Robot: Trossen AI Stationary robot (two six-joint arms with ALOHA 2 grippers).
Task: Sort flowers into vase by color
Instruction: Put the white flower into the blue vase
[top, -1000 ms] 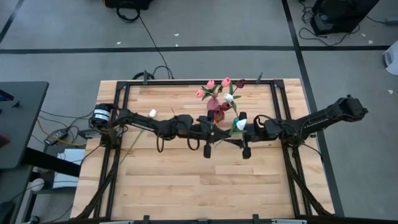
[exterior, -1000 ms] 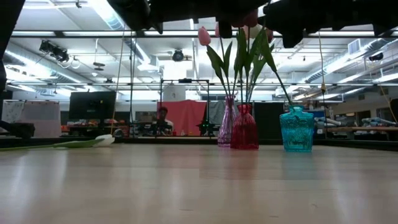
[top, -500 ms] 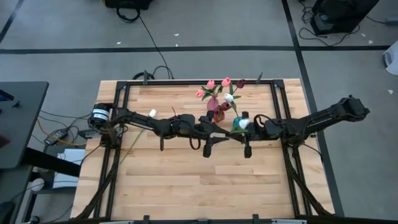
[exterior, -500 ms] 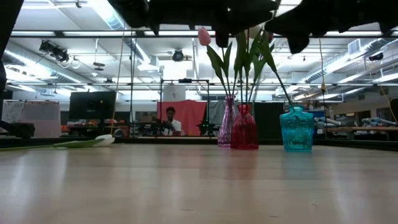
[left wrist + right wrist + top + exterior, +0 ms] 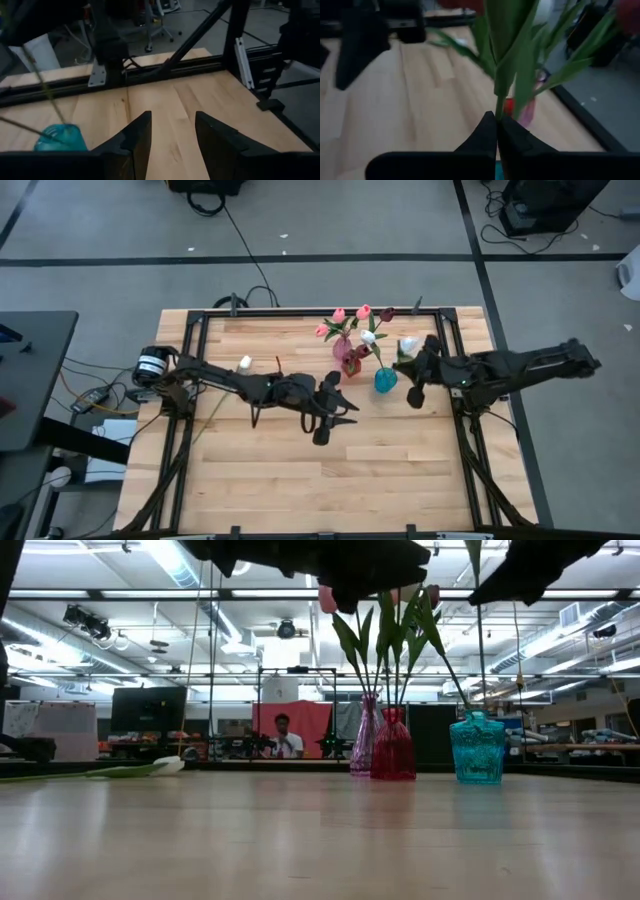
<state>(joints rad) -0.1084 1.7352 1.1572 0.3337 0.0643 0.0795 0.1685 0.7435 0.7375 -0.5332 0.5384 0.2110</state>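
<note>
Three glass vases stand at the table's far middle: pink (image 5: 343,348), red (image 5: 352,365) and teal (image 5: 385,380). Pink and dark red tulips (image 5: 362,313) stand in the pink and red vases. My right gripper (image 5: 407,370) is shut on a white tulip (image 5: 408,345) just right of the teal vase. In the low view its stem (image 5: 478,640) runs straight down to the teal vase's mouth (image 5: 478,718). My left gripper (image 5: 343,404) hangs open, holding nothing, near-left of the vases. Another white tulip (image 5: 245,362) lies flat on the table at the left. My right gripper pinches the white tulip's stem (image 5: 498,106) between its two fingers, just below where the leaves branch off. The fingers lie across the stem, coming from the table's right side. The tulip is upright, head above the fingers, and its stem hangs down to the teal vase.
A black metal frame (image 5: 300,313) runs along the table's far, left and right edges. The wood near the front edge (image 5: 320,480) is bare. A person (image 5: 285,735) sits in the room far beyond the table.
My right gripper has shut on the white tulip's stem, and my left gripper has opened and let it go. The right gripper has carried the tulip toward the far right, beside the teal vase. The left gripper has drawn back toward the near-left.
</note>
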